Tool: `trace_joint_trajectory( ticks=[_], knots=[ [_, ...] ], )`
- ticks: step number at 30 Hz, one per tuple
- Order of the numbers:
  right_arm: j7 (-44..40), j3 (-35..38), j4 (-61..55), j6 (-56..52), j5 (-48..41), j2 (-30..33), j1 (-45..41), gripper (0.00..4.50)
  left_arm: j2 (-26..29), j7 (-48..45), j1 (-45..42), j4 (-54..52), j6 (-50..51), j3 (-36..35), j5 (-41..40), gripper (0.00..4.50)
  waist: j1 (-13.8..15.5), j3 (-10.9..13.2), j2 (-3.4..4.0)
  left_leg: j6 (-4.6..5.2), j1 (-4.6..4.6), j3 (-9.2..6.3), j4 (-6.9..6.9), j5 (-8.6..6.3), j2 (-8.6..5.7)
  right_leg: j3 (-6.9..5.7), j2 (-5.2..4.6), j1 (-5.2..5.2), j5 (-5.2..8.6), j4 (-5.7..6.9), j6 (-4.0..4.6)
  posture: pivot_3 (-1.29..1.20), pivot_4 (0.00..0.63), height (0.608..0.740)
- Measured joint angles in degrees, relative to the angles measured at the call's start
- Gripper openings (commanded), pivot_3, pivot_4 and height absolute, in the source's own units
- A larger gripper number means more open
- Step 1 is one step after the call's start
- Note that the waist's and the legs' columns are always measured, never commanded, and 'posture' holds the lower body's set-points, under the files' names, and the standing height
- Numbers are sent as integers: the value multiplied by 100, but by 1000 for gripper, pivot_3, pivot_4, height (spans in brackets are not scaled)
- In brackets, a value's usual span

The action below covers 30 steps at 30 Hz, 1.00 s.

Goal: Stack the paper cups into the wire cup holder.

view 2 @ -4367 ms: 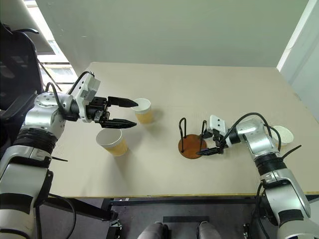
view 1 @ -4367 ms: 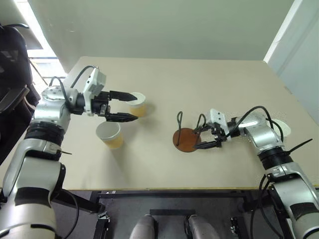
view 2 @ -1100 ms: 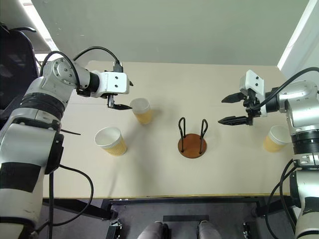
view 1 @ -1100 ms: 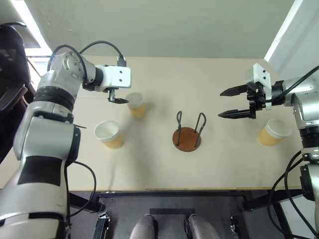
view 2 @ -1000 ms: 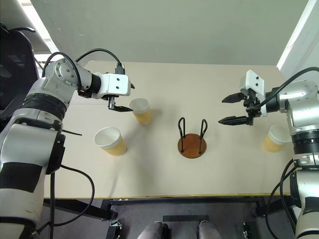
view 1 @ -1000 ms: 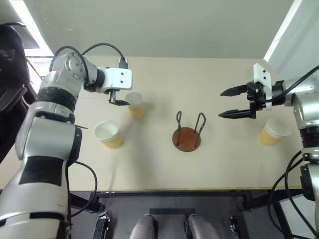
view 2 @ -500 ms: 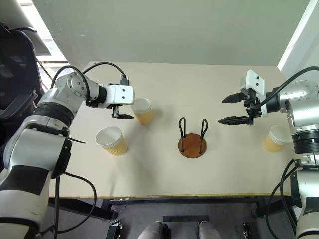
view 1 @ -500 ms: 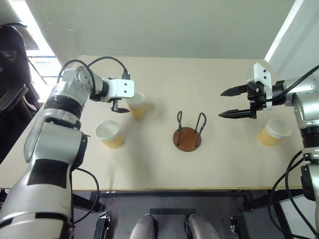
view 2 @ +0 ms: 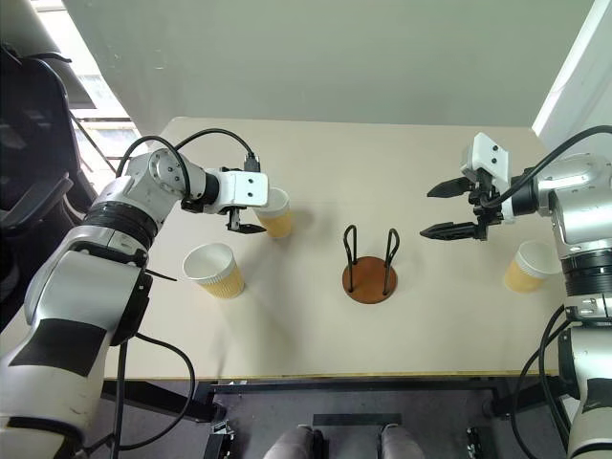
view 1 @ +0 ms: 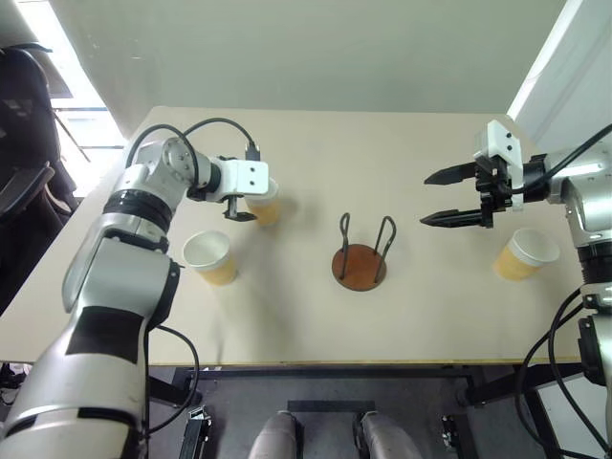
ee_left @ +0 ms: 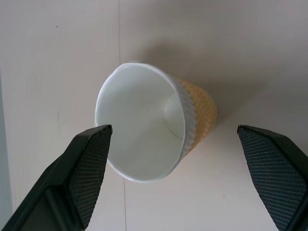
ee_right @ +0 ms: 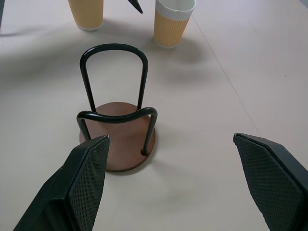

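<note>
Three paper cups are seen upright on the tabletop [view 1: 430, 325], none yet in the wire cup holder [view 1: 360, 258]. The holder stands empty near the middle of the tabletop, with its brown disc base flat and two dark wire loops upright. The far left cup [view 2: 276, 212] is bracketed by the left hand [view 2: 251, 216]; in the left wrist view the cup [ee_left: 154, 127] is seen between the two black fingers [ee_left: 79, 175], which are spread wide and are not touching its wall. Nothing is gripped. The near left cup [view 1: 210, 258] stands closer to the front edge, apart from the hand. The third cup [view 1: 521, 253] stands at the right side of the tabletop, beside the right arm.

The right hand [view 1: 457, 197] is held in the air to the right of the holder, fingers wide apart and empty, pointed toward the holder; the holder [ee_right: 118, 132] is framed between its fingers in the right wrist view, well apart from them.

Compared with a second ago, the left hand has been lowered and brought nearer to the far left cup, where before it was above and beside the rim. The right hand has been raised and moved away from the holder; the cups and holder are unchanged.
</note>
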<state>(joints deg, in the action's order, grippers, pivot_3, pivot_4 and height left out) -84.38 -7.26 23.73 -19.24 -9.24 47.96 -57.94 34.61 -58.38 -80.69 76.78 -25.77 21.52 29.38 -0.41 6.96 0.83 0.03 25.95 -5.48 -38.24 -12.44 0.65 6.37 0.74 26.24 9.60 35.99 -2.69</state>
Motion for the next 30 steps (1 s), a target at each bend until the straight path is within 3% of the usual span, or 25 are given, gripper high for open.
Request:
trace_joint_trajectory(
  ticks=[30],
  knots=[
    [19,1,-180,-114,-13,72,75,4243,-97,523,219,91,52,309,301,4500,14,0,-1,1,-3,-4,-8,3,0,1,-4,-6,-4,4,-7,0,150,740]
  ],
)
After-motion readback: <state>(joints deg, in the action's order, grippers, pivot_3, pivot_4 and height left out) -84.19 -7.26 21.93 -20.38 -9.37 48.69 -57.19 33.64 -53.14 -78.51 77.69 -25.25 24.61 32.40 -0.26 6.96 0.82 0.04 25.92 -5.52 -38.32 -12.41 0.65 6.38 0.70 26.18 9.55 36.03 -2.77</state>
